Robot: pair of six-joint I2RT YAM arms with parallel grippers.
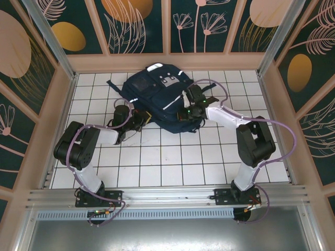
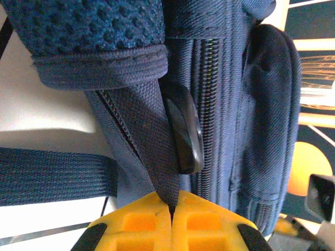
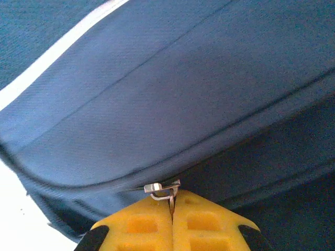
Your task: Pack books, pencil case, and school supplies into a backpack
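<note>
Desk (image 1: pixel 157 167) carries the backpack (image 1: pixel 159 99) at its far middle, lying flat. My left pincer (image 2: pixel 171 206) is clenched on a strap (image 2: pixel 152 151), and my right pincer (image 3: pixel 171 203) is clenched on the zip pull (image 3: pixel 163 189). I judge zipping is the step in hand, though I cannot tell whether it is opening or closing.

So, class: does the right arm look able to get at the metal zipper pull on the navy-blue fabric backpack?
Apparently yes: the right gripper is shut on the small metal zipper pull of the navy-blue fabric backpack, with nothing between them.
</note>
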